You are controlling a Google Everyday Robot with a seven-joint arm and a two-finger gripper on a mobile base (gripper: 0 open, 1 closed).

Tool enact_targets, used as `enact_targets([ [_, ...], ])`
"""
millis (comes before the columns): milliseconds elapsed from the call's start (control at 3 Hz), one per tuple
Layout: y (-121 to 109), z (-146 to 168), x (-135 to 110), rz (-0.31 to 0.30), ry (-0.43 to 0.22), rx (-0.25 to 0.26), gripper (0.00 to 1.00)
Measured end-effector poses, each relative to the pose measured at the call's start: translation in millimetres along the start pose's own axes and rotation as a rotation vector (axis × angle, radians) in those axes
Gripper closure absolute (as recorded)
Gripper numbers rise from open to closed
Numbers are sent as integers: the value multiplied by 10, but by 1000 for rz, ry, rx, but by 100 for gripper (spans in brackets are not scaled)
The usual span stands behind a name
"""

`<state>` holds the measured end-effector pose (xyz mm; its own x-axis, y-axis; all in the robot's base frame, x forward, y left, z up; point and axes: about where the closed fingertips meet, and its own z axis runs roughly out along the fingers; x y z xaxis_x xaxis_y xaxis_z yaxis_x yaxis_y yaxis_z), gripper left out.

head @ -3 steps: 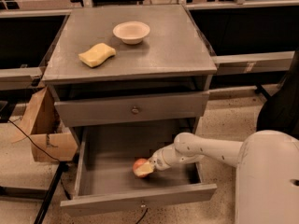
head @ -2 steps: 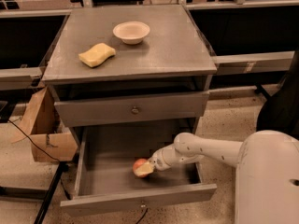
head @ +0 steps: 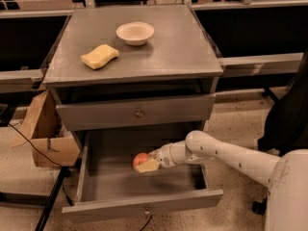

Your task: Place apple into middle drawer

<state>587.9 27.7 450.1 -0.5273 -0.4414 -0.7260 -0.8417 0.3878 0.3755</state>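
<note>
Grey middle drawer (head: 144, 207): pulled fully out at the bottom of the cabinet, its floor open to view. It is the lower of the two drawers that show.
Upper drawer front (head: 137, 113): closed, directly above the open one.
Red apple (head: 141, 160): inside the middle drawer, near the centre of its floor and a little toward the back. It touches the tip of the gripper, with a paler yellowish patch on its lower right side.
Gripper (head: 149, 164): reaches into the drawer from the right on the end of the white arm (head: 226, 153), its tip against the apple.
Grip: opening, but I cannot tell whether it has let go of the apple yet. I also cannot tell whether the apple rests on the drawer floor or hangs just above it.
Change: the gripper has risen and begun to open. Apple and gripper sit in nearly the same spot in the drawer, but higher in the view.
Meaning for the task: the apple is already within the drawer's walls, so by my judgement the carry is finished. What is left is to release it and draw the arm out.
Cabinet top (head: 173, 57): a yellow sponge (head: 99, 56) and a pale bowl (head: 135, 32) sit well apart from the action.
</note>
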Motion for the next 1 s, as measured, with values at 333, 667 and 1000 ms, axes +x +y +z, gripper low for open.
enact_targets([
  [333, 40, -63, -133, -50, -44, -13, 34],
  [667, 53, -82, -193, -77, -62, -18, 11],
  [1000, 53, -82, -194, -78, -62, -18, 0],
])
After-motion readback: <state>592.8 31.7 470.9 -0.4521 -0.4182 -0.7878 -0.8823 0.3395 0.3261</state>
